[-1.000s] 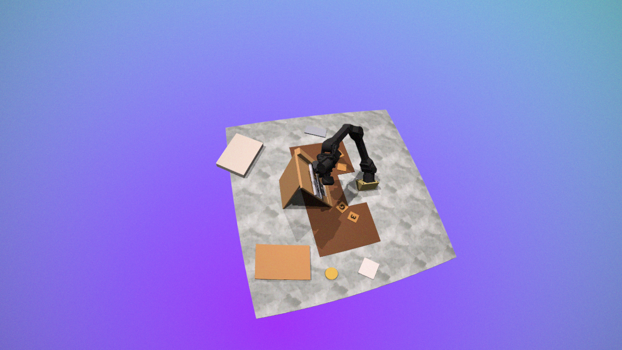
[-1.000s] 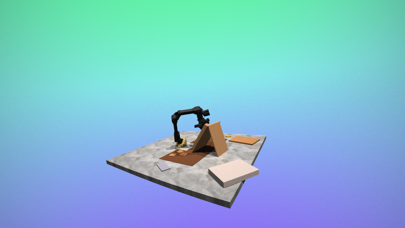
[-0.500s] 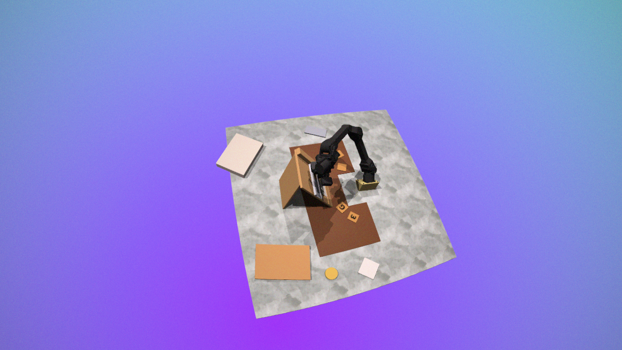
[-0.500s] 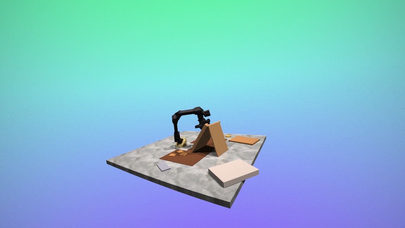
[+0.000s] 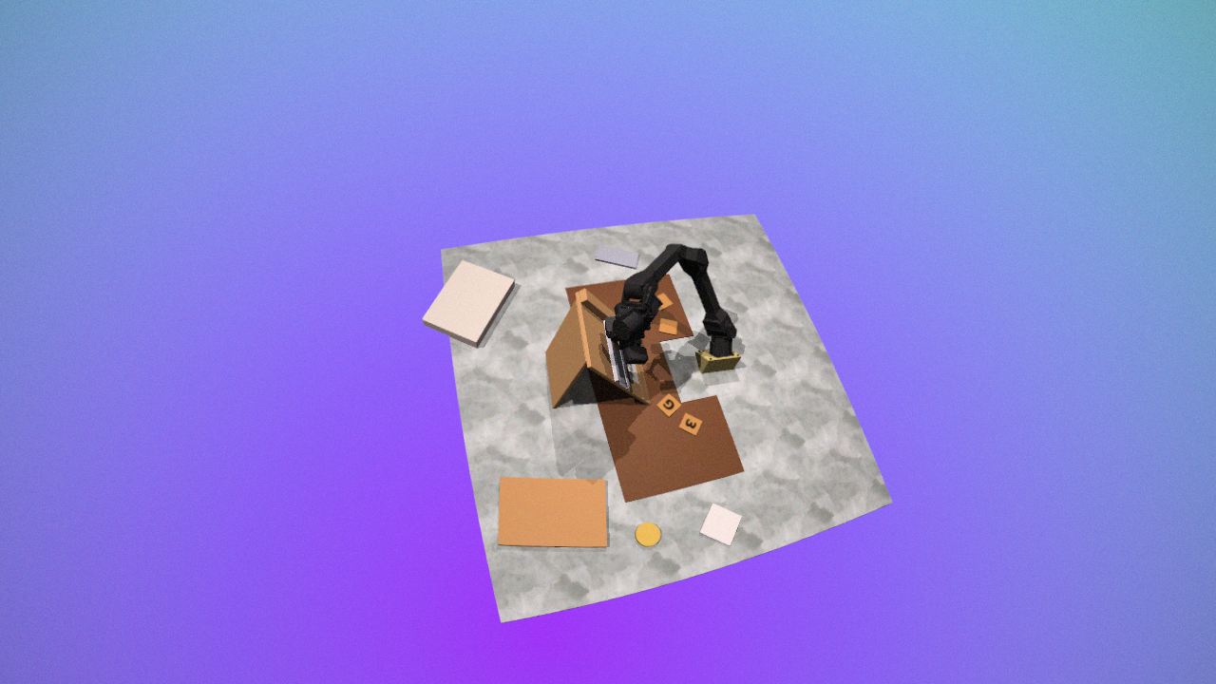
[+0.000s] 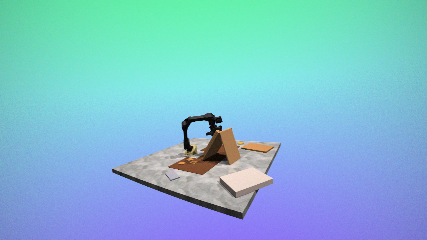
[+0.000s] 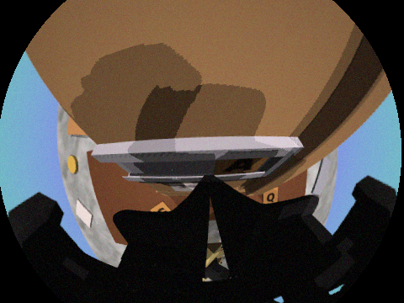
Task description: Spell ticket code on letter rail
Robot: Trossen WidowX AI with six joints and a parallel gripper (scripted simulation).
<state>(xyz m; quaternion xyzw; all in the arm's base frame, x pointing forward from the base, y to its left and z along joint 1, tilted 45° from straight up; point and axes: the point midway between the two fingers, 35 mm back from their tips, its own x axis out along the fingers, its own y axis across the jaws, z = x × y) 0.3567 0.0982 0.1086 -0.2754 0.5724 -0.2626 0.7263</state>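
My gripper (image 7: 208, 178) is shut and empty, its tips at the lower lip of the letter rail (image 7: 194, 144) (image 5: 617, 370) on the sloping board (image 7: 261, 42) (image 6: 230, 146). A tile (image 7: 239, 165) with a dark letter, seemingly A, sits in the rail toward its right end in the wrist view, in shadow. A G tile (image 5: 668, 405) and a 3 tile (image 5: 690, 423) lie on the brown mat (image 5: 680, 464). A Q tile (image 7: 270, 197) shows right of the fingers. Several tiles, including one (image 6: 181, 162), lie at the mat's other end. The ticket's print is hidden.
A cream block (image 5: 469, 301) (image 6: 246, 180) overhangs the counter edge. An orange slab (image 5: 552, 512) (image 6: 257, 147), a yellow disc (image 5: 648, 534) (image 7: 72, 164) and a pale square (image 5: 721, 523) (image 7: 84, 214) lie beyond the mat. A grey slab (image 5: 616, 256) (image 6: 172, 175) lies past its other end.
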